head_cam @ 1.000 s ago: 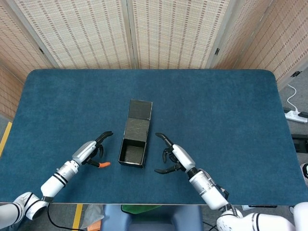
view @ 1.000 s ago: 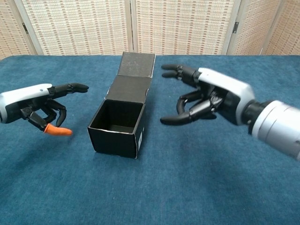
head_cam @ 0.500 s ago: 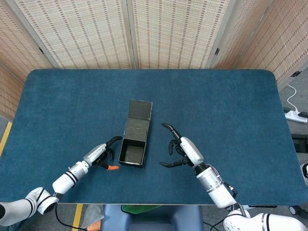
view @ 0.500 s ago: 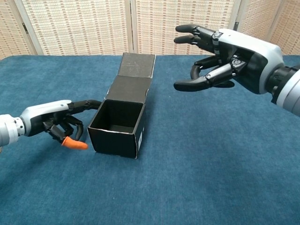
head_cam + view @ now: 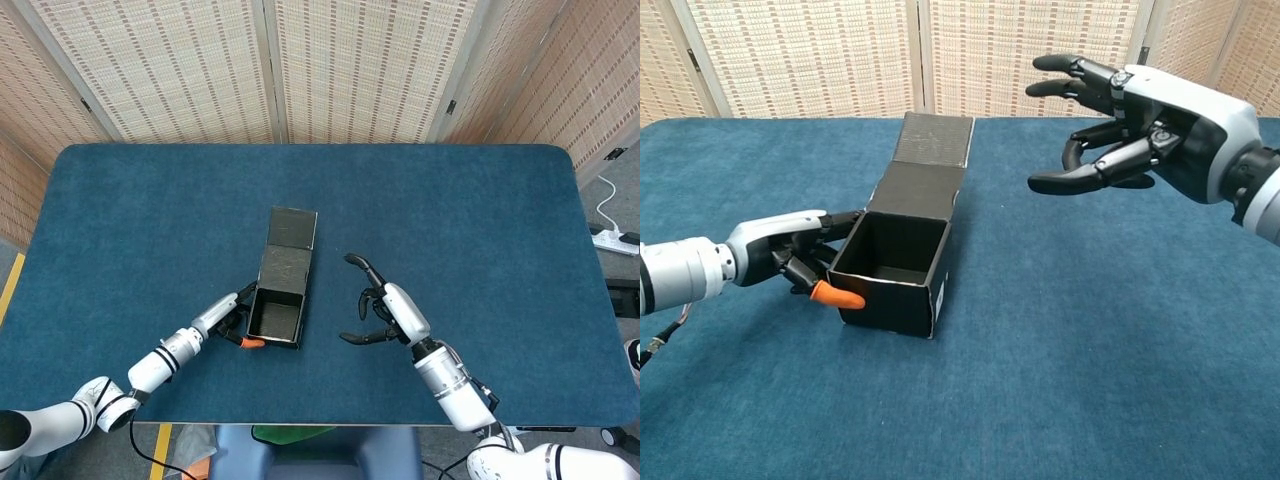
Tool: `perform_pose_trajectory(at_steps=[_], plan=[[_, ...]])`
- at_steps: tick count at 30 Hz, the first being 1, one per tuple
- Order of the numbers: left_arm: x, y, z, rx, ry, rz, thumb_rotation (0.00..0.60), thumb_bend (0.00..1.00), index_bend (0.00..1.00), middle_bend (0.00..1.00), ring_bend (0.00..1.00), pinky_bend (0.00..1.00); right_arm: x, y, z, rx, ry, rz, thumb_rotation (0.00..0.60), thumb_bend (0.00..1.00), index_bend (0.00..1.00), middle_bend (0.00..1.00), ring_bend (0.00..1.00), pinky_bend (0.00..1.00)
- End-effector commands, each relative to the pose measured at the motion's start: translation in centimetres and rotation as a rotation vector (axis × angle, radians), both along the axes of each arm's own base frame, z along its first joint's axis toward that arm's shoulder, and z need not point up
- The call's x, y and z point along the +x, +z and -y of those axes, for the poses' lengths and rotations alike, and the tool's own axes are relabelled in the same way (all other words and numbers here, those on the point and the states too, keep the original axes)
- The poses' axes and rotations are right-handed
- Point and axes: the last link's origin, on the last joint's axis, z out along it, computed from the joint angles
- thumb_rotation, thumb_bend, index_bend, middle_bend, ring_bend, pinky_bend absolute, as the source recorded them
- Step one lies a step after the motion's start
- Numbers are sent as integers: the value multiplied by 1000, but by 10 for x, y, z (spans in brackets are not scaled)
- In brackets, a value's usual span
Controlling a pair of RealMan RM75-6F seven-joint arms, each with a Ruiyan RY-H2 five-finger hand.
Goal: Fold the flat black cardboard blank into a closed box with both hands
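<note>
Left hand (image 5: 790, 258) touching box (image 5: 895, 262) left wall, fingers curling, gripping nothing. Right hand (image 5: 1130, 120) hovering spread, empty, right of lid flap (image 5: 930, 160), lid stretching away from robot.

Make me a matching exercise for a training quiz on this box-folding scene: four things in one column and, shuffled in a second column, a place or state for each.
Things:
1. left hand
2. right hand
3. box
4. lid flap

States:
A. tilted back above the table behind the opening
B. raised above the table, fingers apart, holding nothing
C. standing upright with its top open
D. low against the box's left wall

Pairs: 1-D, 2-B, 3-C, 4-A
</note>
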Motion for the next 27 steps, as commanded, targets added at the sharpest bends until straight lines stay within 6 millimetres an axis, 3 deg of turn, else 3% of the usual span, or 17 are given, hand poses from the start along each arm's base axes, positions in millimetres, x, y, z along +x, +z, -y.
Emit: perform_pose_trajectory(at_steps=[1, 7, 13, 21, 22, 24, 27], plan=[[1, -5, 0, -14, 21, 26, 600, 184, 11, 25, 609, 884, -7, -4, 0, 28, -38, -4, 600, 26, 0, 72, 611, 1000], [-1, -13, -1, -42, 66, 73, 600, 187, 275, 303, 609, 875, -28, -21, 11, 131, -164, -35, 600, 26, 0, 92, 620, 1000], [-1, -11, -2, -20, 96, 132, 600, 188, 522, 544, 627, 885, -38, -35, 36, 159, -258, -58, 600, 26, 0, 121, 626, 1000], [-2, 2, 1, -6, 83, 153, 600, 189, 557, 582, 633, 888, -27, -54, 66, 198, -312, -71, 600, 26, 0, 144, 633, 1000], [-1, 5, 3, -5, 78, 162, 600, 187, 556, 580, 633, 888, -21, -59, 72, 197, -313, -71, 600, 26, 0, 146, 634, 1000], [6, 15, 10, -6, 27, 178, 600, 187, 556, 578, 633, 888, 9, -75, 92, 190, -293, -41, 600, 26, 0, 146, 634, 1000], [15, 21, 16, -11, -4, 187, 600, 188, 554, 576, 633, 883, 32, -85, 105, 187, -278, -27, 600, 26, 0, 145, 635, 1000]])
